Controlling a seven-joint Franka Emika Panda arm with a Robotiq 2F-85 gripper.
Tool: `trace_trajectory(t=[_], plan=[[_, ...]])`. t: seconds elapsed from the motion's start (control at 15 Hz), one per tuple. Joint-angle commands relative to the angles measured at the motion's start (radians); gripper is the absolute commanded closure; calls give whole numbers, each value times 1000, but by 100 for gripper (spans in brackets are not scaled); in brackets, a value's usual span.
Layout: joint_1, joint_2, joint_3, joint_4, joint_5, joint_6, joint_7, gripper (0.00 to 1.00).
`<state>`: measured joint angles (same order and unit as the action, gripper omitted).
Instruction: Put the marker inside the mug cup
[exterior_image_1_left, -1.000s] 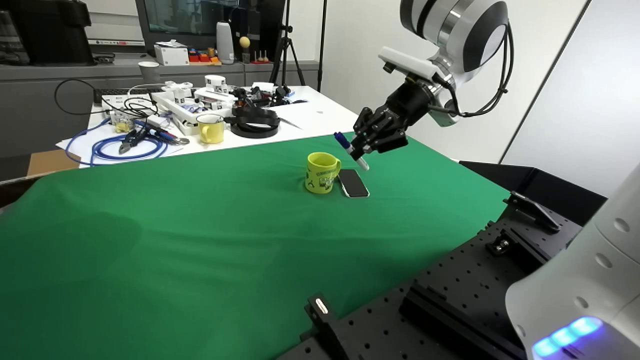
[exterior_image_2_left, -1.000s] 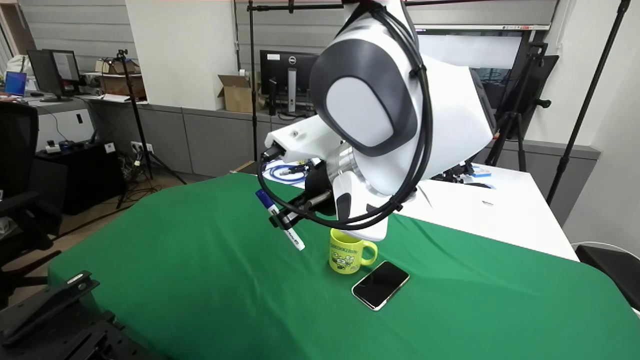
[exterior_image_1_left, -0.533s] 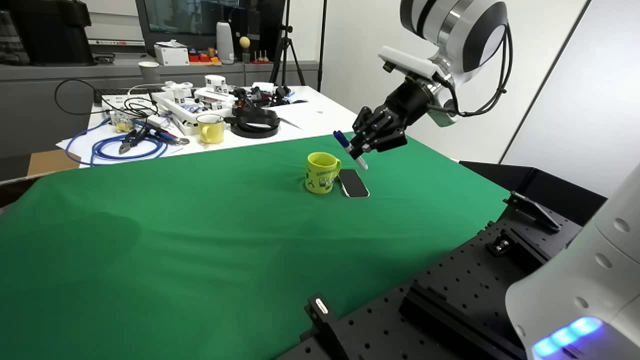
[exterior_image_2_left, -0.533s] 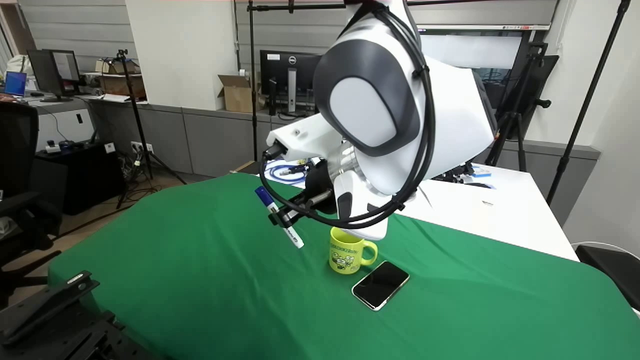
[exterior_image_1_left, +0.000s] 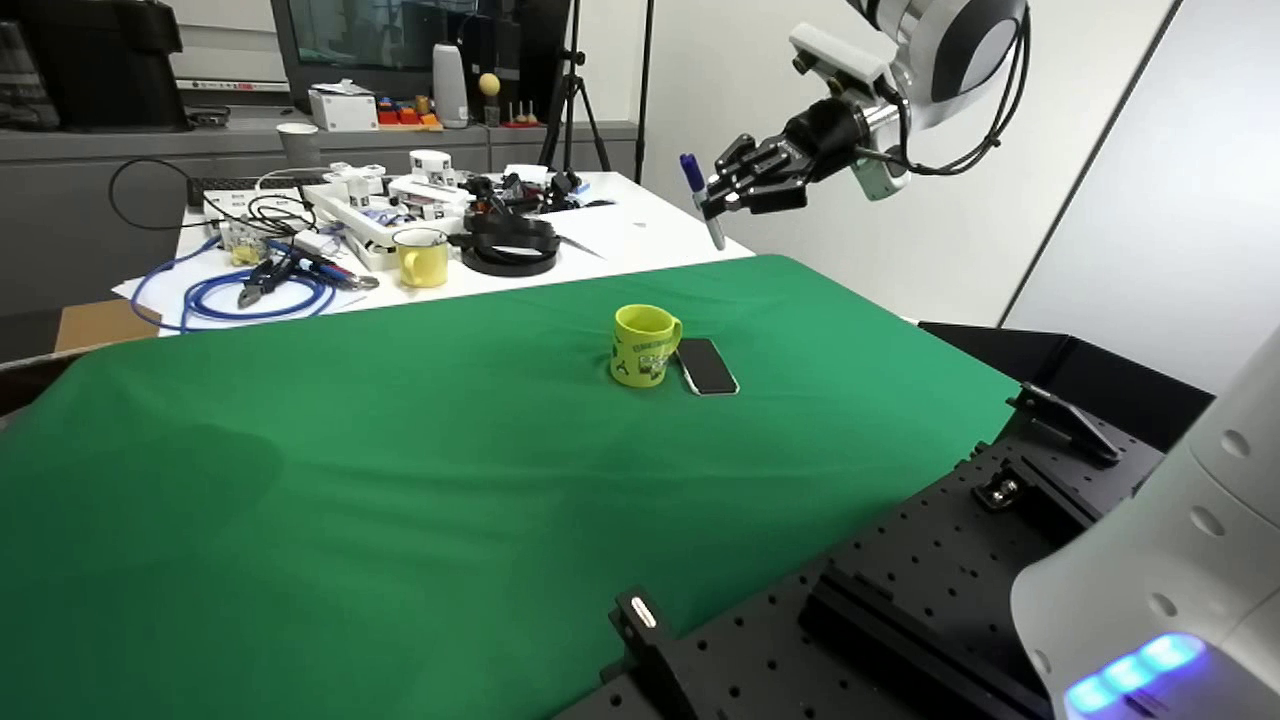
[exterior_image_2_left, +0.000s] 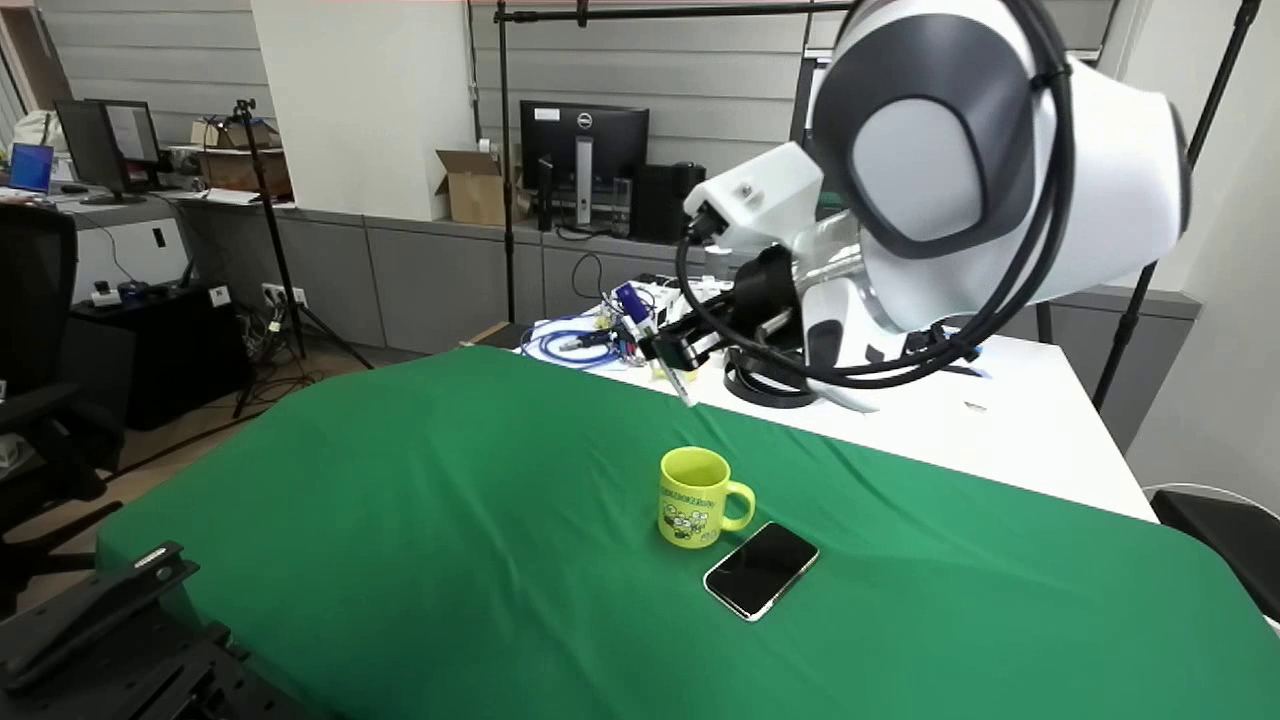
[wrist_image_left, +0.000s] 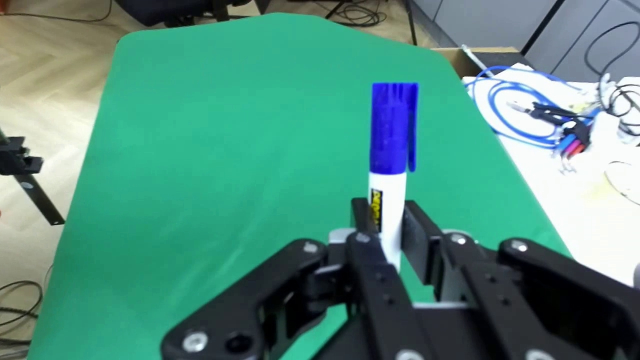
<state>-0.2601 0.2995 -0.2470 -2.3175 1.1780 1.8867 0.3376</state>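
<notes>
The marker, white with a blue cap, shows in both exterior views and in the wrist view. My gripper is shut on its white body, with the cap end up and the white end down. In the wrist view the fingers sit on either side of the body. The marker leans slightly and is high above the cloth. The yellow-green mug cup stands upright on the green cloth, opening up, and also shows in an exterior view. The gripper is above and apart from it. The mug is not in the wrist view.
A dark phone lies flat beside the mug's handle, also in an exterior view. A white table behind the green cloth holds cables, tools, a black ring-shaped object and another yellow mug.
My gripper has risen with the marker and moved back toward the white table. The marker stands more upright than before. The mug and the phone have not moved.
</notes>
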Motion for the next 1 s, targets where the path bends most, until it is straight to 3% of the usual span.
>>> trace_trajectory(t=[0.0, 0.4, 0.93], plan=[[-39, 104, -13, 159, 51, -117, 34, 95], [-62, 248, -2, 337, 159, -227, 57, 95], [-48, 420, 20, 451, 213, -212, 79, 95]])
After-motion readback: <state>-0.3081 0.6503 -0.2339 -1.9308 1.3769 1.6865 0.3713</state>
